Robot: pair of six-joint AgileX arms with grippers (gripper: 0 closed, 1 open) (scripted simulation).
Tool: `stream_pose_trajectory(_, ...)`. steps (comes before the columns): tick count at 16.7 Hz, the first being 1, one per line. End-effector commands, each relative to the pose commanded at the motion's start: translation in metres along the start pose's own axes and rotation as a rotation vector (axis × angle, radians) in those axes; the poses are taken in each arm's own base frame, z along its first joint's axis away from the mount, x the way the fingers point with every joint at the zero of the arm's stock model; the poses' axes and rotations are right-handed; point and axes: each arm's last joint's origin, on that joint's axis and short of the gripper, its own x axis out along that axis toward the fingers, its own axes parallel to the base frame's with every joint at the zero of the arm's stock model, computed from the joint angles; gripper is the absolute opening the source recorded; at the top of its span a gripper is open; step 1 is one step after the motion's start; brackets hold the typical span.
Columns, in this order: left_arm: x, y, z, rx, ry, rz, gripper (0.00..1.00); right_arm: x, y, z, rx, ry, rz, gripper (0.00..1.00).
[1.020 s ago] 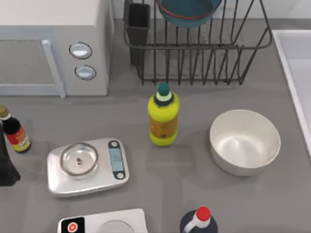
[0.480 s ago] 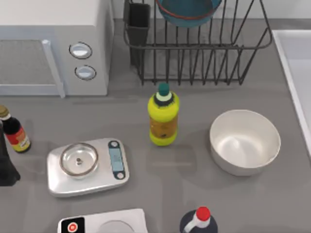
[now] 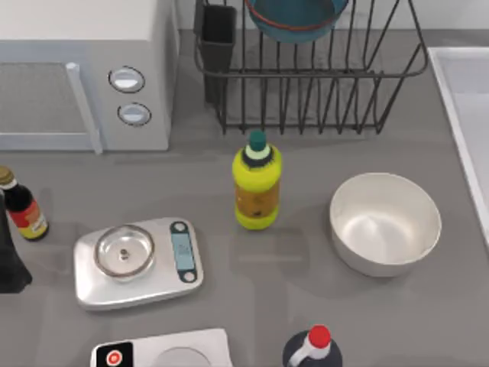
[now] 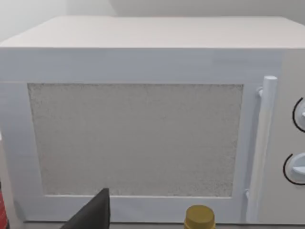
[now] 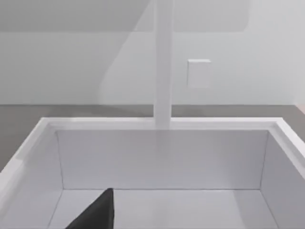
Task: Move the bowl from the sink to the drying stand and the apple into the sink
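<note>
Broadly, the bench (image 3: pixel 306 267) carries much that the task does not need: the microwave (image 3: pixel 76 46) is the biggest thing, and the left claw (image 4: pixel 93 212) is parked facing its door, low and near to it. If this claw is apart or together, I cannot tell.

Next in size is the sink (image 5: pixel 162 160). The right claw (image 5: pixel 97 212) hangs over the basin and looks toward its far wall, with the faucet (image 5: pixel 163 62) standing straight ahead, beyond the rim. The state of this claw I also cannot tell.

The drying stand (image 3: pixel 306 99) is well apart from the right claw, on the microwave's side of the sink. The bowl (image 3: pixel 294 19) sits inside it, between the upright bars, so I judge that the first half of the task is done. The white bowl (image 3: pixel 386 222) on the bench, nearer to the sink, is not part of the task.

The apple is the smallest thing, and where it lies from either claw I cannot tell. The next move depends on exactly this direction. The right arm is the nearer one to the sink, so it seems better placed for the drop. An apple is round, so its axis will matter little for the grip.
</note>
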Motion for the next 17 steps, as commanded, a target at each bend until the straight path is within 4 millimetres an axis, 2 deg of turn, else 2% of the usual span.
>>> stream_pose_trajectory(4, 0.000, 0.000, 0.000, 0.000, 0.000, 0.000, 1.00, 0.002, 0.011, 0.021, -0.004, 0.003, -0.008, 1.00)
stream_pose_trajectory(9, 0.000, 0.000, 0.000, 0.000, 0.000, 0.000, 1.00, -0.011, 0.041, 0.077, -0.005, 0.015, -0.009, 1.00)
stream_pose_trajectory(11, 0.000, 0.000, 0.000, 0.000, 0.000, 0.000, 1.00, -0.026, 0.058, 0.102, -0.007, 0.007, -0.007, 1.00)
stream_pose_trajectory(14, 0.000, 0.000, 0.000, 0.000, 0.000, 0.000, 1.00, -0.061, 0.083, 0.132, -0.011, -0.022, -0.002, 1.00)
stream_pose_trajectory(17, 0.000, 0.000, 0.000, 0.000, 0.000, 0.000, 1.00, -0.101, 0.103, 0.147, -0.016, -0.063, -0.003, 1.00)
